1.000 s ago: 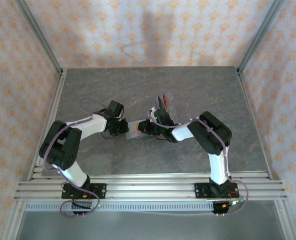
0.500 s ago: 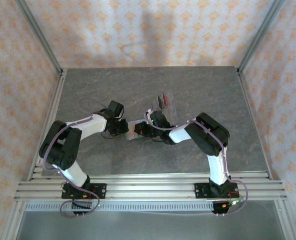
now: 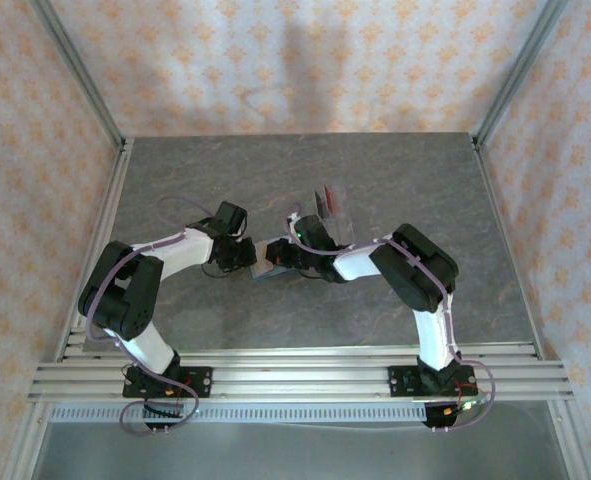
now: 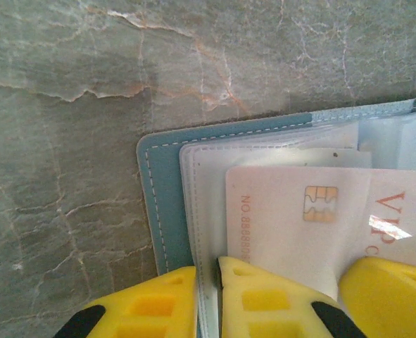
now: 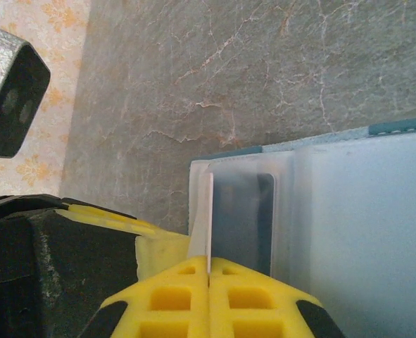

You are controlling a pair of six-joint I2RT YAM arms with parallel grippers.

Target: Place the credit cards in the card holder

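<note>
From above, the left gripper (image 3: pixel 249 262) and right gripper (image 3: pixel 281 258) meet over the holder (image 3: pixel 266 270), which lies open between them on the table (image 3: pixel 415 180). Behind the right arm stands a clear rack (image 3: pixel 337 215) with a red card (image 3: pixel 326 199) upright in it. At the left wrist, the left fingers (image 4: pixel 264 299) pinch the holder's near edge at its clear sleeves. A pale card (image 4: pixel 299 218) with a chip and "VIP" lies flat over the sleeves; whether it sits inside one I cannot tell. At the right wrist, the right fingers (image 5: pixel 172 299) are pressed together on that card, seen edge-on, beside a sleeve's edge.
</note>
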